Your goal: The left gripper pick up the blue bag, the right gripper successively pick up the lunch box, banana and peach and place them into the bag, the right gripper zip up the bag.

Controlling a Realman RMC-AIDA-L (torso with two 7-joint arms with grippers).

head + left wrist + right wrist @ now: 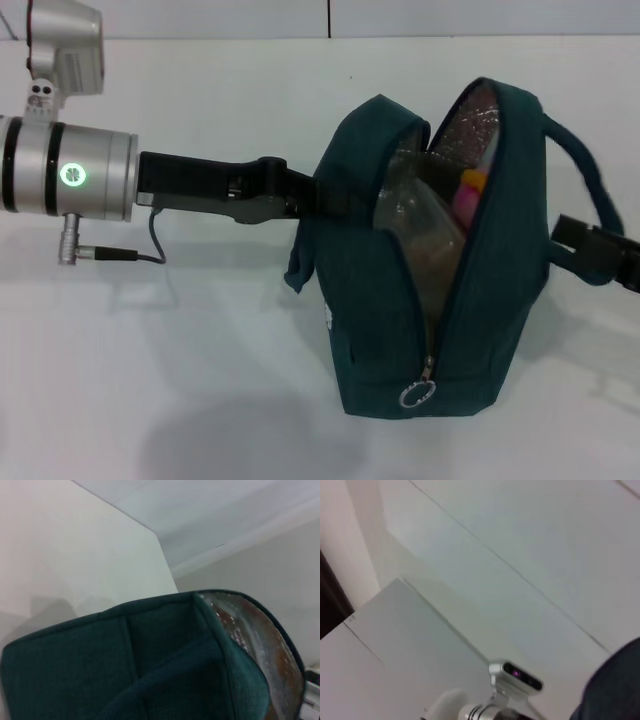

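Note:
The blue bag (pixel 400 330) stands upright on the white table (pixel 180 380) with its zip open down the front; the zip pull (pixel 418 393) hangs near the bottom. Inside I see the clear lunch box (pixel 420 215) and a pink and orange thing (pixel 468 192), perhaps the peach. The banana is hidden. My left gripper (pixel 305 195) reaches in from the left and is shut on the bag's left side near the top. My right gripper (pixel 582 240) is at the bag's right side, by the handle loop (pixel 590 170). The left wrist view shows the bag (pixel 125 670) and its foil lining (pixel 260 640) close up.
The right wrist view shows a corner of the bag (pixel 615 685), my left arm's wrist (pixel 495 711) and the pale wall. A grey cable (pixel 150 250) hangs under my left arm. The table's back edge (pixel 250 40) meets the wall.

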